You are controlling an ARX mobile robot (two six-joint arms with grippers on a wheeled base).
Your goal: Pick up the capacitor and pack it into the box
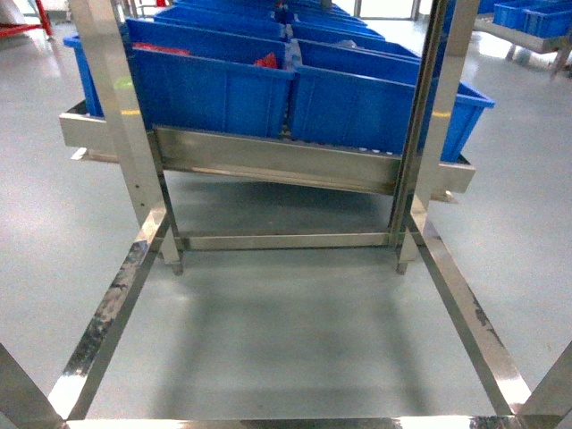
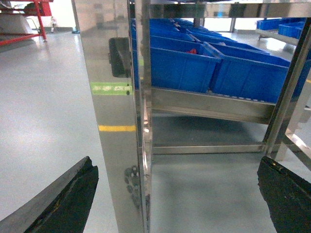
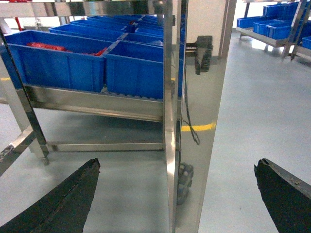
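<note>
The capacitor and the box are out of view in all three views. My left gripper (image 2: 176, 166) is open, its two dark fingers (image 2: 63, 201) spread wide at the bottom corners of the left wrist view, with nothing held. A polished steel post (image 2: 119, 121) stands ahead between them. My right gripper (image 3: 177, 166) is also open and empty, its fingers (image 3: 284, 194) wide apart on either side of another steel post (image 3: 194, 121). Neither gripper shows in the head view.
A stainless steel rack (image 1: 268, 161) carries rows of big blue plastic bins (image 1: 210, 85) on a slanted shelf. Small red items (image 1: 266, 61) lie in some bins, too small to identify. Steel floor rails (image 1: 103, 331) frame grey floor (image 1: 295, 340) under the shelf.
</note>
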